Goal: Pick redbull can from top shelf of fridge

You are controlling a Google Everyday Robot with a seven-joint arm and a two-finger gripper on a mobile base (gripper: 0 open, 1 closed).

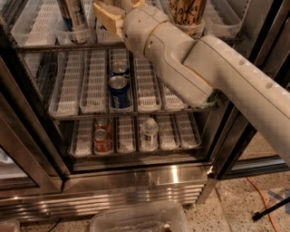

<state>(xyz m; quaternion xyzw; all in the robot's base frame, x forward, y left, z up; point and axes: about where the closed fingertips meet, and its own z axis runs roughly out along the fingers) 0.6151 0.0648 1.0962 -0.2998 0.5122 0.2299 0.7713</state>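
**Gripper up at the top shelf, redbull can just to its left**

A lot is cut off for me here. The top edge of the view slices through the gripper (110,16), so I see only its tan lower part, and I cannot tell whether it is apart, together or clamped on anything. The redbull can (74,19) also loses its lid to that same edge; only its silver and blue body shows. The arm (217,77) hides the right side of the middle rack and part of the top shelf (68,46) behind it.

The arm enters from the lower right and runs diagonally up and left across the fridge (136,181), its thick white links ending in a rounded wrist at the front of the top shelf.

The redbull can stands upright on the top shelf, left of the gripper, near it with a narrow gap between them. A wide tan can (186,13) stands on the same shelf, to the right of the wrist.

Below, 2 Pepsi cans (119,90) sit one behind the other on the middle rack. On the lowest rack are 2 red cans (103,139) and 1 water bottle (148,133).
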